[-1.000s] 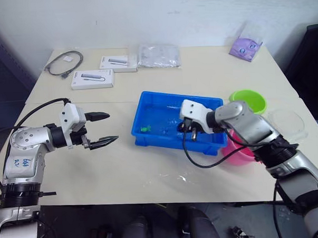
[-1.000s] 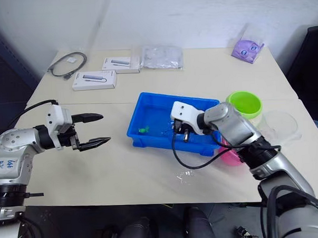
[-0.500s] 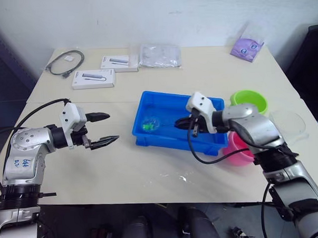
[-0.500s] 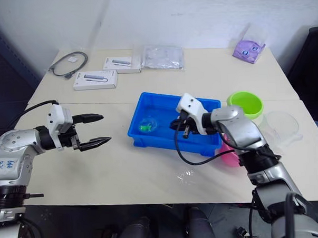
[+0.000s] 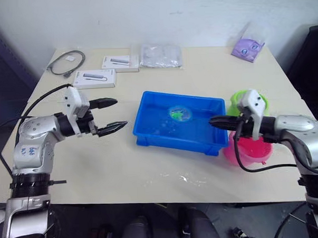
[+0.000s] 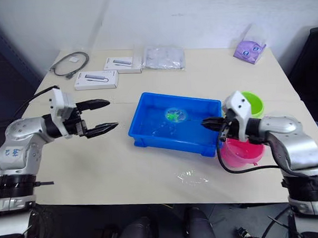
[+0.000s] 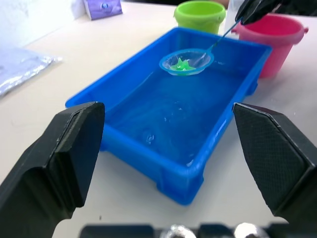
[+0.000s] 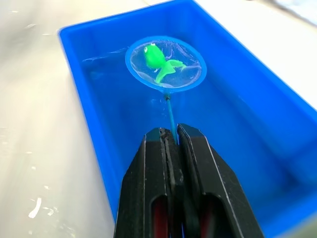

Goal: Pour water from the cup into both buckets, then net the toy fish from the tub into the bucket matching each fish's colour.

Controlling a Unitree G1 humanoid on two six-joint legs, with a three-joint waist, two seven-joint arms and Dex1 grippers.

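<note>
- Netting was the step in hand: the shallow bright blue plastic tub (image 5: 180, 123) sat mid-table, the lime green bucket (image 6: 251, 102) and pink bucket (image 6: 240, 151) just beside its right end.
- The right gripper (image 8: 171, 136) pinched the thin handle of the light-blue hoop net (image 8: 165, 63), raised over the tub.
- The left gripper (image 5: 110, 115) hung wide open, apart.
- The bright green toy fish (image 8: 157, 61) lay netted; next, probably, a level carry to the green bucket.

The right pincer (image 8: 171, 136) has drawn back from inside the tub (image 5: 149, 135) to its end nearest the pink bucket (image 5: 250, 152). The net (image 8: 165, 64), clamped by its handle, has come up off the tub floor — a green fish (image 8: 158, 62) now lies in the hoop, above the tub's middle.
</note>
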